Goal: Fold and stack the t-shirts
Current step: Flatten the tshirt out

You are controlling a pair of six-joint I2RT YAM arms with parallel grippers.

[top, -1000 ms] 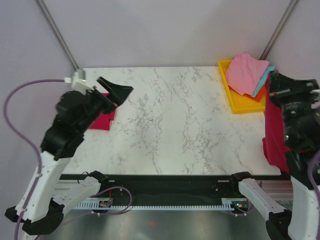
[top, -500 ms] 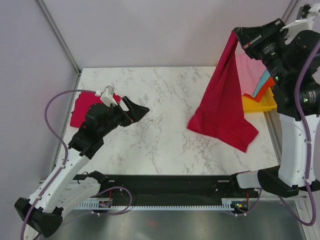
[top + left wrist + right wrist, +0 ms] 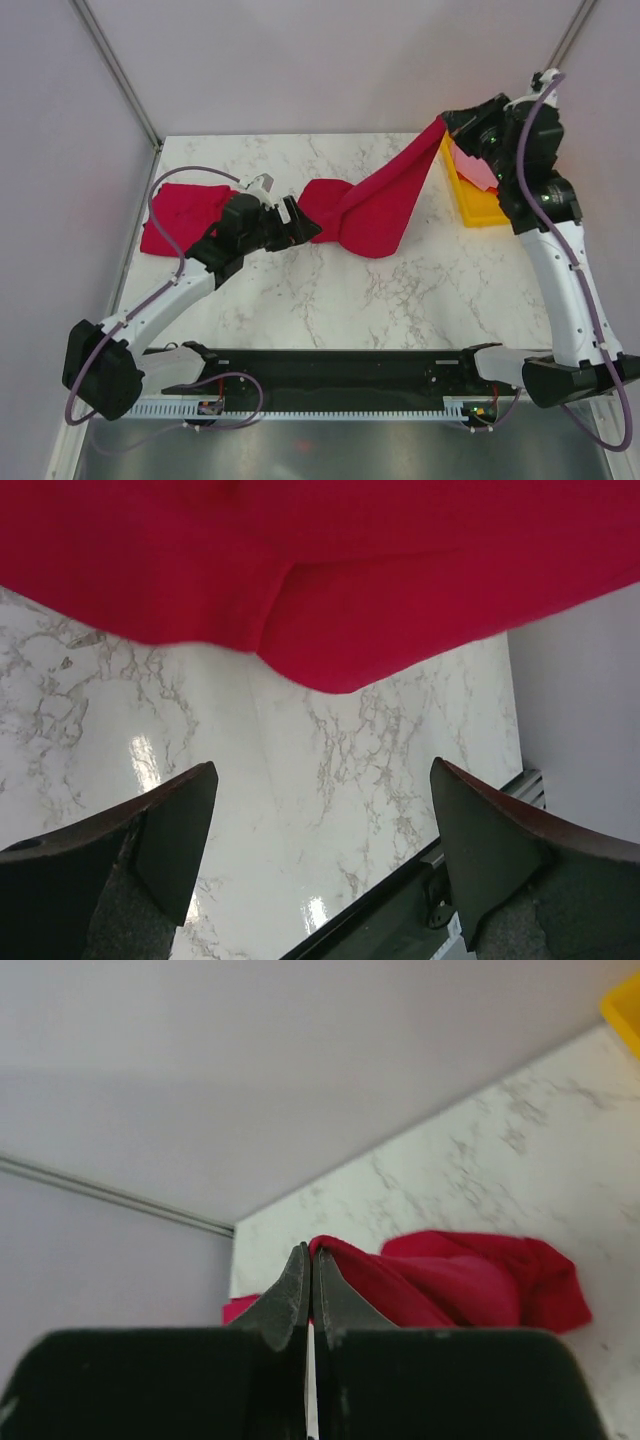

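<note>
The t-shirt (image 3: 365,205) I am handling stretches as a crimson band over the middle of the marble table (image 3: 400,290). One corner of it is lifted off the surface at the far right, and from there the cloth slopes down and to the left until its bunched lower part rests on the tabletop near the centre. My right gripper (image 3: 445,122) has that raised corner: in the right wrist view my two fingers are pressed together with a thin edge of red cloth pinched between them, and the rest of the shirt lies crumpled on the marble beyond. My left gripper (image 3: 303,224) is well above the table just beside the left end of the resting cloth, jaws spread wide and nothing between them. The left wrist view shows the rounded red edge of the shirt ahead of both fingers (image 3: 160,840), apart from them, with bare marble in between. The second t-shirt (image 3: 185,215) lies on the table at its left edge, behind my left arm and separate from the first. Just beside my right gripper a yellow tray (image 3: 482,212) stands at the table's far right corner, with pink cloth (image 3: 472,168) in it.
</note>
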